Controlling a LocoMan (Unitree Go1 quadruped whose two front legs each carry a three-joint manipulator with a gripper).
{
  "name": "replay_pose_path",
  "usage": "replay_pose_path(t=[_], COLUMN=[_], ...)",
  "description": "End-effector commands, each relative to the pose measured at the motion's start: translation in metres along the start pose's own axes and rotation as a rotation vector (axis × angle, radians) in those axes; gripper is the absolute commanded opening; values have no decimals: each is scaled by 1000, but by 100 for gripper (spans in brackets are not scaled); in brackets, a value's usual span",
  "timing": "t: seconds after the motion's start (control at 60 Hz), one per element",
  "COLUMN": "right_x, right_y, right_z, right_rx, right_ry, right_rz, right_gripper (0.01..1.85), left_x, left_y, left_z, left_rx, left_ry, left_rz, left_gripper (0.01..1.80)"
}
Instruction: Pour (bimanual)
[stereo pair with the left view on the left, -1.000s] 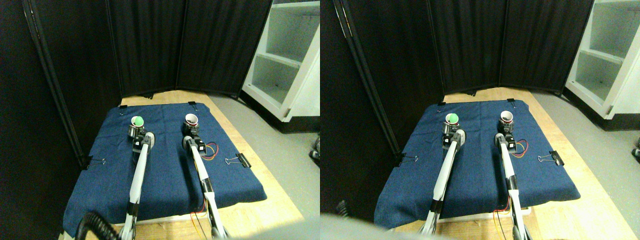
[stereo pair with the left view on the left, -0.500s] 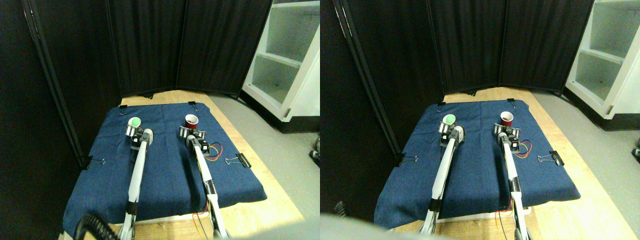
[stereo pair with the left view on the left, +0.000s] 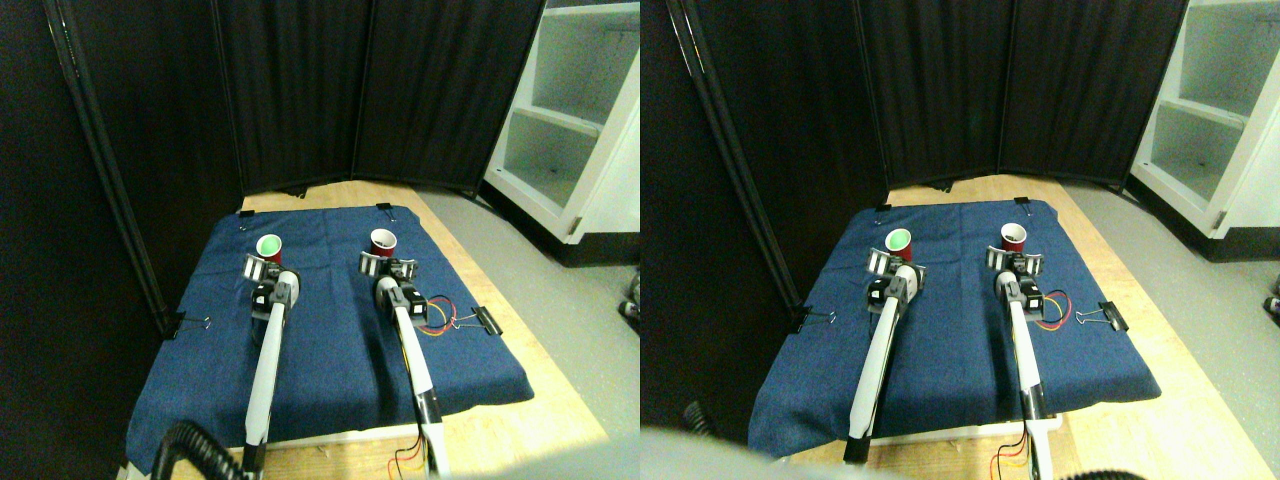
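Two cups stand upright on the blue cloth (stereo pair with the left view on the left: 330, 350) covering the counter. The red cup with green inside (stereo pair with the left view on the left: 268, 246) is near the cloth's far left corner; the red cup with a white rim (stereo pair with the left view on the left: 383, 242) is near its far edge, right of centre. The left gripper (stereo pair with the left view on the left: 259, 267) and right gripper (stereo pair with the left view on the left: 385, 265) sit just short of their cups, fingers spread and released, holding nothing.

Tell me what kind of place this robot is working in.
Likely a robotics lab test area: black curtain partitions screen it off, a blue cloth is held to a wooden board by binder clips, and an empty white shelf unit stands alongside.
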Motion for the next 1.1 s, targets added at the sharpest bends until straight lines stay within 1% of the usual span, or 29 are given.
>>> replay_pose_path(t=[0.017,0.05,0.117,0.133,0.167,0.183,0.233,0.267,0.3,0.333,0.367,0.4,0.433,0.45,0.483,0.5,0.517,0.55,0.6,0.633,0.65,0.667,0.7,0.75,0.8,0.85,0.883,1.05,1.1], right_x=[-11,-16,-22,-24,-25,-29,-31,-35,-39,-42,-43,-46,-49,-51,-52,-55,-55,-56,-59,-61,-61,-61,-63,-65,-67,-67,-69,-74,-75], right_y=[17,19,23,23,24,26,27,30,32,34,35,37,39,40,40,42,42,42,43,43,43,43,44,44,45,45,45,45,46], right_z=[0,1,2,3,3,4,4,5,6,7,7,7,7,8,8,8,8,8,9,9,9,9,10,10,10,10,9,9,8], right_rx=[-28,-59,-97,-97,-95,-85,-86,-108,-120,-129,-130,-115,-106,-106,-104,-97,-97,-104,-113,-108,-108,-107,-114,-127,-125,-119,-114,-118,-109], right_ry=[23,30,28,28,28,29,24,14,13,7,6,8,11,15,16,15,15,18,23,21,21,23,26,28,31,37,28,39,37], right_rz=[84,93,119,126,129,142,149,166,174,188,192,199,204,207,209,210,210,216,227,233,233,235,239,245,248,253,250,264,253], right_gripper=[174,174,173,171,171,170,169,168,166,158,157,153,153,152,152,150,150,149,151,150,150,149,150,147,147,145,143,143,142], left_x=[-12,-17,-23,-26,-27,-31,-34,-38,-42,-47,-48,-54,-58,-61,-62,-67,-67,-70,-77,-81,-81,-82,-85,-87,-88,-90,-92,-101,-102], left_y=[-10,-11,-12,-12,-12,-13,-14,-15,-16,-17,-17,-18,-19,-19,-20,-22,-22,-23,-25,-25,-25,-25,-25,-25,-27,-27,-27,-23,-23], left_z=[5,7,11,12,13,16,18,22,25,29,30,33,36,37,38,40,40,41,41,40,40,40,40,41,42,42,42,39,39], left_rx=[-24,2,51,78,88,128,175,264,339,408,424,511,615,684,715,851,851,918,1010,1090,1090,1104,1137,1167,1196,1224,1257,1273,1261], left_ry=[0,-6,5,2,0,-12,-18,-36,-36,-26,-25,-33,-50,-68,-75,-104,-104,-114,-150,-190,-190,-200,-234,-233,-226,-228,-223,-190,-186], left_rz=[-66,-82,-120,-139,-147,-171,-191,-231,-259,-318,-332,-366,-398,-419,-430,-477,-477,-508,-572,-636,-636,-653,-736,-814,-873,-889,-914,-886,-883], left_gripper=[161,163,162,162,162,164,165,165,168,171,171,172,175,176,176,180,180,180,180,180,180,180,169,150,137,134,129,124,122])
